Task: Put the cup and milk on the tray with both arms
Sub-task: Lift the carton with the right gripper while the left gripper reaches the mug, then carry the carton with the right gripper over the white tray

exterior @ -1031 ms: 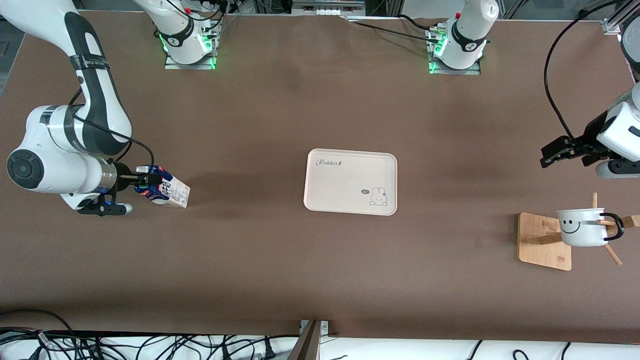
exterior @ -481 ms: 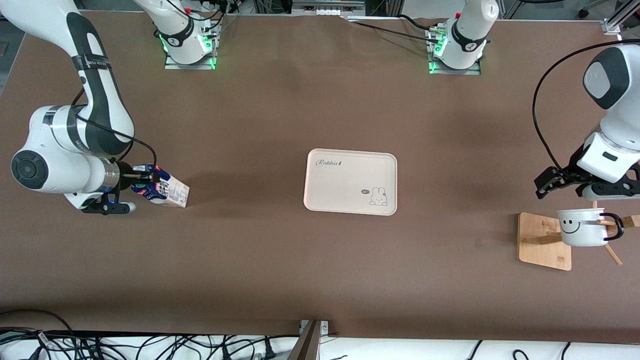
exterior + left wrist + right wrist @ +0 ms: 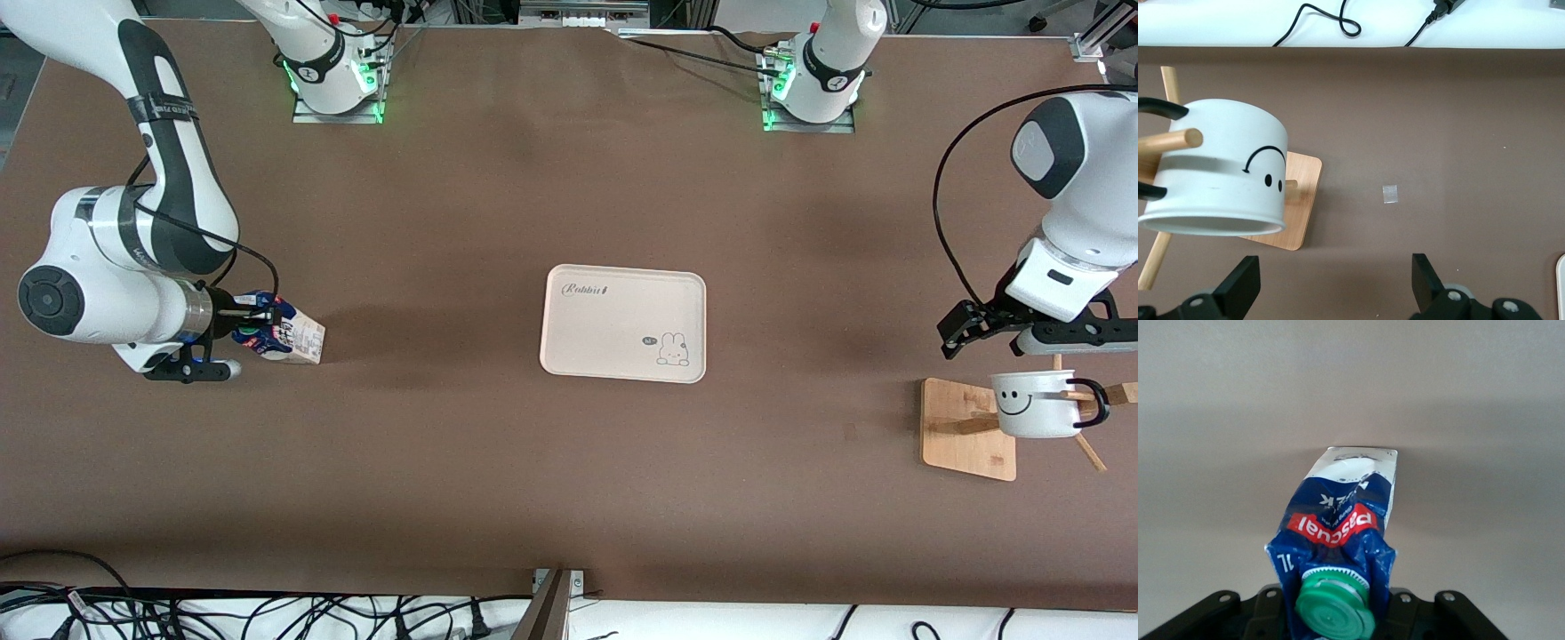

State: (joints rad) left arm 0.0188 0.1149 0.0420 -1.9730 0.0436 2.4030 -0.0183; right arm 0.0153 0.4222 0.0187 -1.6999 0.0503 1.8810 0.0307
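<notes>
The milk is a small carton with a blue top and green cap, toward the right arm's end of the table. It leans with its top toward the right gripper, which is shut on that crumpled blue top. The white smiley cup hangs by its black handle on a wooden peg toward the left arm's end. The left gripper hovers open beside the cup, its fingers wide apart and empty. The cream tray lies bare mid-table.
The cup's wooden rack has a flat base and slanted pegs. A small piece of tape lies on the brown table. Cables run along the table's edge nearest the front camera.
The right gripper has shut on the milk's top, and the carton has shifted slightly toward that arm. The left arm has swung down toward the cup, its gripper still open.
</notes>
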